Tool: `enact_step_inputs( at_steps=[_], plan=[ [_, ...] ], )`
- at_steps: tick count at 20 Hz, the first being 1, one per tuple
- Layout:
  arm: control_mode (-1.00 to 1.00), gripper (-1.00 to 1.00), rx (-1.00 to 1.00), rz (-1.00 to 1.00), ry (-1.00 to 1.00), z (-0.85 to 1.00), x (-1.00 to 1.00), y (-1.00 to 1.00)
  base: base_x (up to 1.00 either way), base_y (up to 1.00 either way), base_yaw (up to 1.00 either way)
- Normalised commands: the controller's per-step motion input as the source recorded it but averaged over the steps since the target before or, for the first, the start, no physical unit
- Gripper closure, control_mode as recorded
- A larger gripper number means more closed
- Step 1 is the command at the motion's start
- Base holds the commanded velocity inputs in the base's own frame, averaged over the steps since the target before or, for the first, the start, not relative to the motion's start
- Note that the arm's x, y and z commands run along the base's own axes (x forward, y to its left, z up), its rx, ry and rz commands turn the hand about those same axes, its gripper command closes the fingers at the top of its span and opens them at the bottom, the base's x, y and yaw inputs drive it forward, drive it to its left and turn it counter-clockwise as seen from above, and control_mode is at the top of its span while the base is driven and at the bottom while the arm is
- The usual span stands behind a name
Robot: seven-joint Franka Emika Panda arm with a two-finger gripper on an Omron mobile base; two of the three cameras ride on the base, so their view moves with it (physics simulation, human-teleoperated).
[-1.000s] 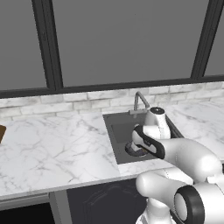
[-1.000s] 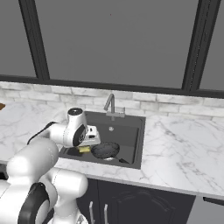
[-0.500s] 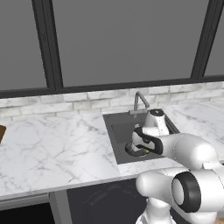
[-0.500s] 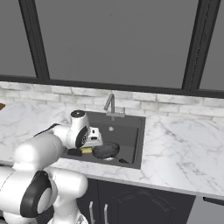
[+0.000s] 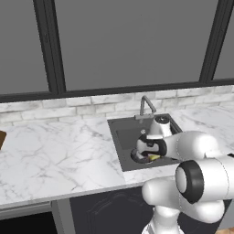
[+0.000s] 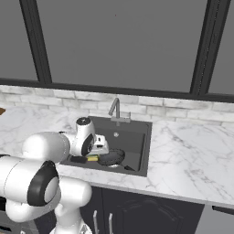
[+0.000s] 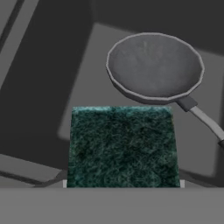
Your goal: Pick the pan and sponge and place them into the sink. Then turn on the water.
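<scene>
The pan (image 7: 154, 65) is already down in the sink (image 6: 137, 137), lying flat on the basin floor with its handle poking off toward 4 o'clock in the hand view. The sponge (image 7: 123, 146) is right below the camera there, green side up, at about 6 o'clock from the pan and very close to its rim, though I can't tell if they touch. From the right base view a sliver of yellow peeks out just beside the pan (image 6: 111, 156), under the hand.

What's changed over the last second: not a lot. The arm has crept a bit further in and lower over the basin, and the gripper (image 6: 101, 150) sits down inside the sink near its front. Pan hasn't budged.

The jaws: still closed, by the look of it. The fingertips just show at the bottom edge of the hand view, one on either side of the sponge, so it still looks held.

I'd say the placing part is basically wrapped up or a hair from it. No stream from the faucet (image 6: 115, 109) at about 12 o'clock behind the hand, so turning on the water looks like what's left.
</scene>
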Motion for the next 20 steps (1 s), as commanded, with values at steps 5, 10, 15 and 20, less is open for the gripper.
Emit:
enact_step_inputs(
  at_steps=[5,10,15,20],
  plan=[
    [-1.0,1.0,0.0,-0.03,0.0,-0.17,0.13,0.0,0.0,0.0,0.0],
    [-1.0,1.0,0.0,-0.03,0.0,-0.15,0.13,0.0,0.0,0.0,0.0],
    [-1.0,1.0,0.0,-0.04,0.0,-0.18,0.12,0.0,0.0,0.0,0.0],
    [-1.0,1.0,0.01,-0.05,0.02,-0.05,0.2,0.0,0.0,0.0,0.0]
  ],
)
